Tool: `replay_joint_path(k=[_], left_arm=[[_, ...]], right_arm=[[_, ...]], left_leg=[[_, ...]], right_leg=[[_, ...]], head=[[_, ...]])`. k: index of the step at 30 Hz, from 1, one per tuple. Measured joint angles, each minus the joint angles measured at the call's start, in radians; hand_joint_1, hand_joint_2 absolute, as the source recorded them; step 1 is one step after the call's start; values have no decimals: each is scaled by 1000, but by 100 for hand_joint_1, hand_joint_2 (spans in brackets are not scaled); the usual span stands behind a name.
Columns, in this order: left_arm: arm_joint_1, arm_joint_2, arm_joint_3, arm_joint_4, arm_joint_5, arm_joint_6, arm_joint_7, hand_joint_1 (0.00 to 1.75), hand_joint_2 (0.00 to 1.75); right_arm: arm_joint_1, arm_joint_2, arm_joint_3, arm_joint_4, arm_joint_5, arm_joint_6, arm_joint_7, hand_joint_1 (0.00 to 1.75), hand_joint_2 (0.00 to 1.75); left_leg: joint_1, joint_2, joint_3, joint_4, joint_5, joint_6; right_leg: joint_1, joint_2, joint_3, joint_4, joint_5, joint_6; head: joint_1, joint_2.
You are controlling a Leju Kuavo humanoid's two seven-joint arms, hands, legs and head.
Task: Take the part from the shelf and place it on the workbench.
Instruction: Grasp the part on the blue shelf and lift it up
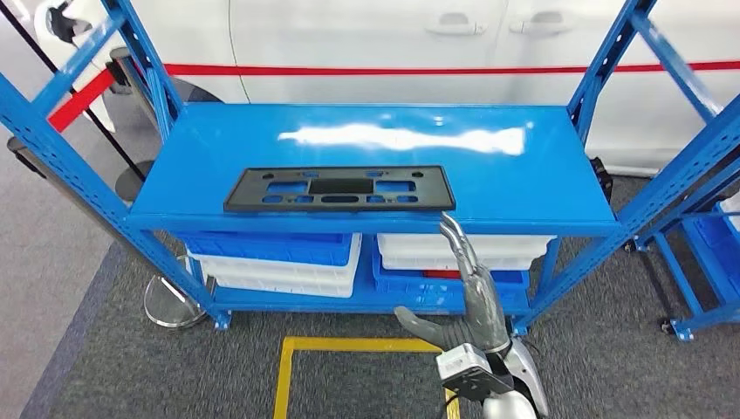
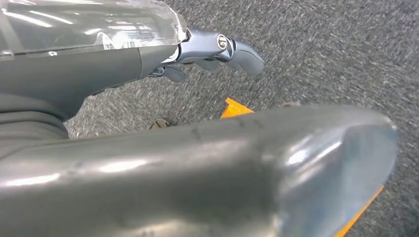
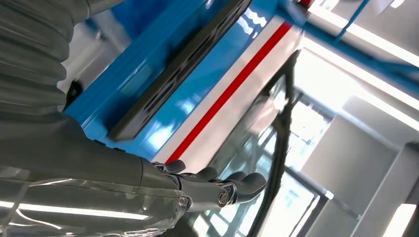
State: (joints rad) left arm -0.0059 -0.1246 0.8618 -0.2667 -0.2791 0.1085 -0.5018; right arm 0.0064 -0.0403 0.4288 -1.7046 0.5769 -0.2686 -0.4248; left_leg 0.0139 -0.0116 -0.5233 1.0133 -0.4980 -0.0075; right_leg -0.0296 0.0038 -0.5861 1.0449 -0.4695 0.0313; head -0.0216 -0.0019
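Right now, from the head view, the flat black rectangular plastic part with cut-out slots (image 1: 339,189) lies along the front edge of the glossy blue metal shelf (image 1: 489,179), untouched. The right hand (image 1: 461,301) rises just below and in front of that edge, fingers close together, thumb out to the side, and holding nothing, its tips near the part's right end.

At the left wrist, the left hand (image 2: 217,49) hangs over grey carpet (image 2: 321,44) with its fingers only slightly bent and nothing in them.

At the right wrist, the right hand's fingers lie close together and empty, the part's dark edge on the shelf beyond them.

My judgement: the reach is only beginning. The part is thin and flat on a slick top — fingers could push it backward instead of getting under it, or knock the shelf lip on the way up. Gripped at one end, it may tilt and slip.
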Motion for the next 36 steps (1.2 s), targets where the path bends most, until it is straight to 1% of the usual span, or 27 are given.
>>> replay_joint_path(k=[3,4,5,7,8,9,10,11,12,13,14,15,16,18,19,21,23,24,25,26,27,29,30,32,34,35,36], left_arm=[[-3,-3,25,2,-17,-4,-10,0,0],[-5,-4,33,3,-22,-5,-14,0,0],[-6,-5,40,4,-27,-7,-17,0,0],[-9,-5,54,6,-35,-11,-21,0,0],[-10,-6,59,7,-38,-12,-22,0,0],[-10,-6,65,7,-41,-13,-23,0,0],[-10,-7,70,8,-43,-14,-24,0,0],[-10,-7,75,8,-45,-14,-25,0,0],[-10,-7,79,8,-46,-14,-27,0,0],[-11,-7,82,8,-47,-14,-28,0,0],[-13,-8,84,8,-48,-14,-30,0,0],[-14,-8,86,8,-49,-14,-31,0,0],[-15,-9,89,9,-51,-14,-32,0,0],[-15,-11,95,9,-55,-14,-33,0,0],[-15,-11,97,9,-57,-14,-33,0,0],[-16,-13,100,9,-63,-13,-34,0,0],[-17,-14,101,9,-68,-12,-34,0,0],[-17,-15,102,9,-71,-12,-34,0,0],[-17,-15,102,9,-74,-12,-34,0,0],[-17,-15,103,9,-77,-12,-34,0,0],[-17,-16,105,9,-80,-12,-34,0,0],[-18,-19,106,9,-86,-12,-34,0,0],[-19,-20,107,9,-89,-12,-35,0,0],[-20,-21,107,10,-95,-12,-35,0,0],[-21,-21,108,10,-102,-12,-35,0,0],[-21,-21,108,10,-105,-12,-35,0,0],[-21,-20,109,10,-108,-12,-35,0,0]], right_arm=[[-24,-6,87,-37,-3,18,11,0,175],[-34,-7,114,-48,-6,27,15,0,175],[-43,-8,139,-57,-14,39,20,0,175],[-59,-10,182,-66,-43,70,33,0,175],[-66,-10,198,-66,-58,85,38,0,175],[-71,-10,212,-65,-69,95,43,0,175],[-76,-10,223,-64,-71,98,47,0,175],[-80,-10,231,-63,-61,94,52,0,175],[-84,-9,238,-62,-43,84,58,0,175],[-87,-7,244,-61,-16,69,64,0,175],[-90,-5,249,-60,18,51,73,0,175],[-92,-3,254,-58,52,33,82,0,175],[-94,-2,260,-55,89,15,93,0,175],[-102,0,271,-45,160,-18,117,0,175],[-109,0,278,-39,194,-35,131,0,175],[-123,0,297,-22,255,-66,163,0,175],[-136,0,321,2,308,-90,202,0,175],[-143,0,336,16,332,-102,224,0,175],[-151,0,351,29,355,-112,246,0,175],[-160,0,367,43,378,-123,269,0,175],[-171,0,384,57,399,-133,292,0,175],[-192,1,415,84,439,-153,336,0,175],[-203,2,431,98,458,-162,359,0,175],[-221,5,464,128,493,-180,403,0,175],[-237,9,497,158,528,-197,448,0,175],[-246,13,513,174,546,-205,469,0,175],[-255,16,529,191,563,-214,490,0,175]], left_leg=[[3,1,-2,4,-7,-15],[4,3,-11,28,-23,-19],[5,4,-30,72,-48,-23],[5,5,-96,205,-108,-27],[5,5,-127,262,-127,-27],[5,5,-145,291,-126,-25],[5,5,-145,280,-105,-22],[5,5,-128,234,-68,-18],[4,5,-98,163,-26,-12],[1,5,-70,96,3,-6],[-2,5,-50,49,18,-2],[-5,5,-41,23,23,2],[-9,4,-40,18,20,5],[-8,4,-39,9,28,14],[-6,5,-36,2,33,21],[-2,6,-33,-9,40,32],[-5,6,-35,-9,41,36],[-6,6,-36,-8,41,37],[-8,6,-35,-8,40,37],[-9,5,-34,-7,40,37],[-10,4,-33,-6,38,37],[-15,3,-33,-2,35,33],[-16,3,-34,0,33,29],[-17,3,-35,-1,33,20],[-15,4,-37,6,25,9],[-14,4,-47,29,9,4],[-12,5,-67,72,-17,-2]], right_leg=[[2,1,-3,-2,0,-25],[1,0,-2,-4,0,-31],[1,-1,-1,-6,0,-37],[4,-4,-1,-6,-2,-43],[7,-5,0,-6,-2,-45],[9,-6,1,-6,-3,-46],[12,-6,3,-6,-4,-47],[13,-5,6,-6,-5,-47],[15,-5,9,-6,-6,-46],[17,-4,11,-6,-7,-44],[18,-4,10,-5,-8,-40],[18,-4,9,-6,-7,-35],[18,-4,7,-7,-5,-28],[15,-4,8,-11,-3,-16],[15,-4,5,-2,-11,-10],[14,-4,-28,71,-58,-4],[14,-4,-90,198,-115,-1],[14,-4,-112,241,-124,0],[15,-4,-118,250,-115,-1],[15,-4,-104,219,-88,-3],[16,-4,-72,153,-49,-9],[21,-4,-11,27,-1,-20],[23,-4,5,-8,7,-24],[25,-3,6,-21,6,-29],[20,-4,11,-30,10,-38],[17,-6,13,-35,12,-43],[14,-7,16,-38,14,-46]], head=[[-1,0],[-2,0],[-3,0],[-3,0],[-3,0],[-3,0],[-3,0],[-3,0],[-3,0],[-3,0],[-3,0],[-3,0],[-2,0],[-2,0],[-2,0],[-1,0],[0,0],[0,0],[0,0],[0,0],[0,0],[-1,0],[-1,0],[-1,0],[-2,0],[-2,0],[-3,0]])
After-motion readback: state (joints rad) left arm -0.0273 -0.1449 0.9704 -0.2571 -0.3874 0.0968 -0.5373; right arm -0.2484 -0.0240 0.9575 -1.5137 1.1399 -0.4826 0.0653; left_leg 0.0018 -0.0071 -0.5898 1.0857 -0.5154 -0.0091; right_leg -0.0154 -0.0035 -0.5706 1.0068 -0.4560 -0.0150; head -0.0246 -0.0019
